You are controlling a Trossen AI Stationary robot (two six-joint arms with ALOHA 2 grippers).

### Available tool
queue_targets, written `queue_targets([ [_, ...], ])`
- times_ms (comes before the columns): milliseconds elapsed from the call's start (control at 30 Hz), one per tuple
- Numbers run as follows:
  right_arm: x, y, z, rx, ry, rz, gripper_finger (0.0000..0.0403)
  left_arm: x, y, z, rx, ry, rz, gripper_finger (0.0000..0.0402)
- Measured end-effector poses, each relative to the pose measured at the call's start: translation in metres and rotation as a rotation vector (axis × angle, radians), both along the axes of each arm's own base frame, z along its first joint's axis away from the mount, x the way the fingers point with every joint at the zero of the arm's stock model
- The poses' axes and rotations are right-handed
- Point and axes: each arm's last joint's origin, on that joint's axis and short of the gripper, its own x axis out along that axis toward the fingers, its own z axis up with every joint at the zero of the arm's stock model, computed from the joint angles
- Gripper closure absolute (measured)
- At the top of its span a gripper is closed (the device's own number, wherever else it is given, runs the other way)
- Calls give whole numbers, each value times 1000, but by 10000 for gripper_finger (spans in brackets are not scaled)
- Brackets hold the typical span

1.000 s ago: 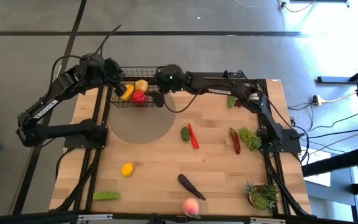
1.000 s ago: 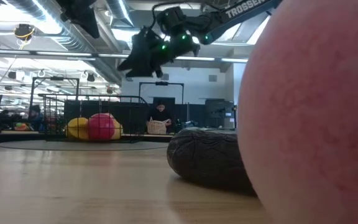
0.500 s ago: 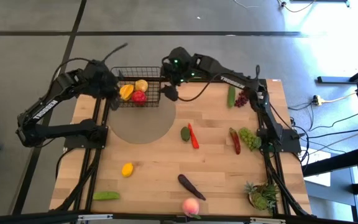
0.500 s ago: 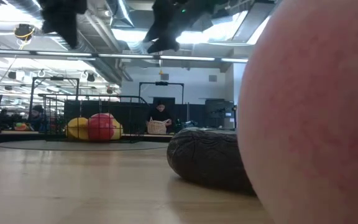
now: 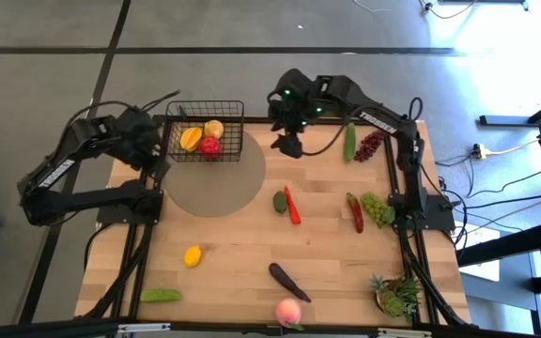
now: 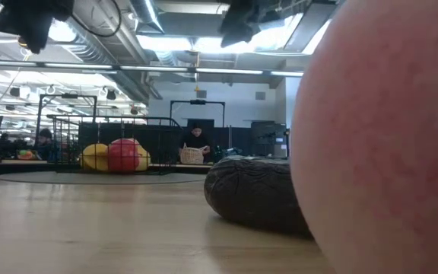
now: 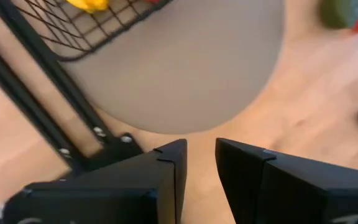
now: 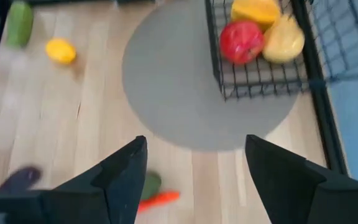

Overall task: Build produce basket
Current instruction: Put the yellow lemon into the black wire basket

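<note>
1. The basket point(image 5: 205, 131) sits at the upper left of the tabletop point(image 5: 233, 253) in the high view, partly on a grey round mat point(image 5: 212, 183).
2. Inside it lie an orange mango point(image 5: 191, 139), a red apple point(image 5: 210, 145) and a pale yellow pear point(image 5: 214, 129), all touching.
3. The left tool point(image 5: 148, 150) hangs just left of the basket, over the tabletop's left edge; its own wrist view shows the fingers point(image 7: 166, 168) with only a narrow gap and nothing between them.
4. The right tool point(image 5: 285, 141) hovers right of the basket, near the top edge; its fingers point(image 8: 126, 171) stand wide apart and empty.
5. Loose produce on the tabletop:
   - a green cucumber point(image 5: 349, 145) and dark grapes point(image 5: 370, 145) at upper right;
   - a green fruit point(image 5: 279, 200) touching a red chili point(image 5: 292, 206) at centre;
   - another chili point(image 5: 354, 212) beside green grapes point(image 5: 376, 208) at right;
   - a yellow lemon point(image 5: 193, 255) at lower left, a green vegetable point(image 5: 161, 295) below it;
   - a dark eggplant point(image 5: 287, 280) and pink peach point(image 5: 288, 312) at bottom centre.
6. A spiky potted plant point(image 5: 397, 293) stands at lower right.
7. In the low view the peach point(image 6: 386, 137) fills the right side, the eggplant point(image 6: 253, 194) just left of it.
</note>
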Motion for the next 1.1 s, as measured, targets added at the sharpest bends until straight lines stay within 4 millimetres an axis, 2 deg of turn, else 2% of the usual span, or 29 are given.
queue_targets([
  [133, -15, 5, 3, -14, 76, 59, 141, -4, -9, 2, -27, -54, 37, 327],
  [233, -24, 9, 5, -19, 124, 93, 141, -1, -10, 4, -5, -80, -1, 327],
  [467, -38, 9, 10, -26, 162, 121, 141, 22, -11, 6, 28, -134, -149, 327],
  [633, -42, 6, 9, -16, 189, 115, 141, 54, -13, -14, -80, -117, -212, 327],
  [733, -47, 6, 12, -16, 196, 116, 141, 66, -19, -24, -149, -90, -191, 327],
  [1100, -85, 19, 51, -97, 89, 114, 141, 78, -58, -47, -352, -22, -6, 327],
])
